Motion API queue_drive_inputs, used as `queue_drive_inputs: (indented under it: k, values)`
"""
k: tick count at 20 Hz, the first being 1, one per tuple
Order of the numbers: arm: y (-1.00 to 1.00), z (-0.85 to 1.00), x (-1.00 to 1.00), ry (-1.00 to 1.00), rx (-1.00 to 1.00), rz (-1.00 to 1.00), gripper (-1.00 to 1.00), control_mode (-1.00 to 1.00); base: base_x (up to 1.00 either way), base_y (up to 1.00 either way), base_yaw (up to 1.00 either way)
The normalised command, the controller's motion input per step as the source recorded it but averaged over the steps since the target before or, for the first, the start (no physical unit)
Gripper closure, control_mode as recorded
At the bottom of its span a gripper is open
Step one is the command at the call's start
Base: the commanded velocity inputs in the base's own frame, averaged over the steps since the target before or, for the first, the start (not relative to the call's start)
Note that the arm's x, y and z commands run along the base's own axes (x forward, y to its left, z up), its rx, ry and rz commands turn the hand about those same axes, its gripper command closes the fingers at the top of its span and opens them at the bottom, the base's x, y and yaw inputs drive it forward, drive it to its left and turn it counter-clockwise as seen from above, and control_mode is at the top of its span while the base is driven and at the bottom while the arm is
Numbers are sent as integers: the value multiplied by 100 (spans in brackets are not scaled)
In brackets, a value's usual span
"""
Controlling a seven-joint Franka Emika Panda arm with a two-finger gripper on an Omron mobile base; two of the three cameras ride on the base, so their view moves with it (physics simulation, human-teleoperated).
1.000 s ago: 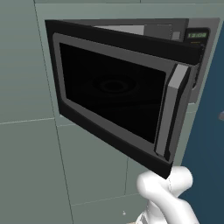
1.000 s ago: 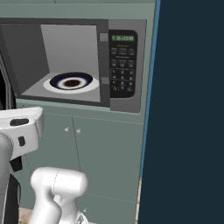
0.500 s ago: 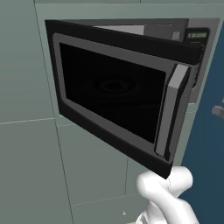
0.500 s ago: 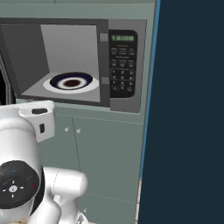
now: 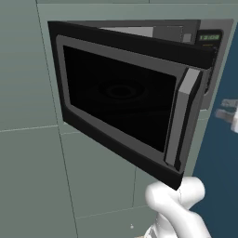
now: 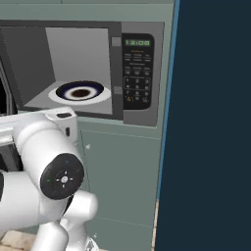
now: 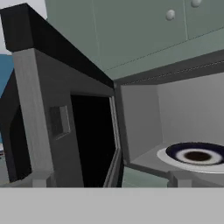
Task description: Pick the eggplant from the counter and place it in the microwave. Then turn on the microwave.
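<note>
The microwave (image 6: 139,73) is black and built into grey-green cabinetry. Its door (image 5: 121,97) stands swung wide to the left. Inside lies a blue-rimmed plate (image 6: 61,90) with a flat dark brown centre; it also lies at the right of the hand view as the plate (image 7: 175,151). The eggplant and the counter are out of view. My gripper (image 7: 109,179) is open with nothing between its fingers. It hangs just in front of the cavity's left side, facing the door's inner face. Its fingers (image 5: 224,115) are still short of the door's handle edge.
The keypad (image 6: 136,86) and green display (image 6: 137,42) sit right of the cavity. The bar handle (image 5: 179,121) juts toward me. A dark blue wall (image 6: 211,122) stands close on the right. Cabinet fronts (image 6: 122,176) run below, and knobbed doors (image 7: 131,26) hang above.
My arm's white elbow has swung up and to the right, filling more of the right base view. The fingers have crept up and left in the left base view. The jaws stay open.
</note>
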Motion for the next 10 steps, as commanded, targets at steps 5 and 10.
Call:
queue_drive_inputs:
  k: [5,10]
  values:
    - [2,-11,31,0,0,10,-100,-100,0,0,0]
    - [7,-10,24,0,0,11,-100,-100,0,0,0]
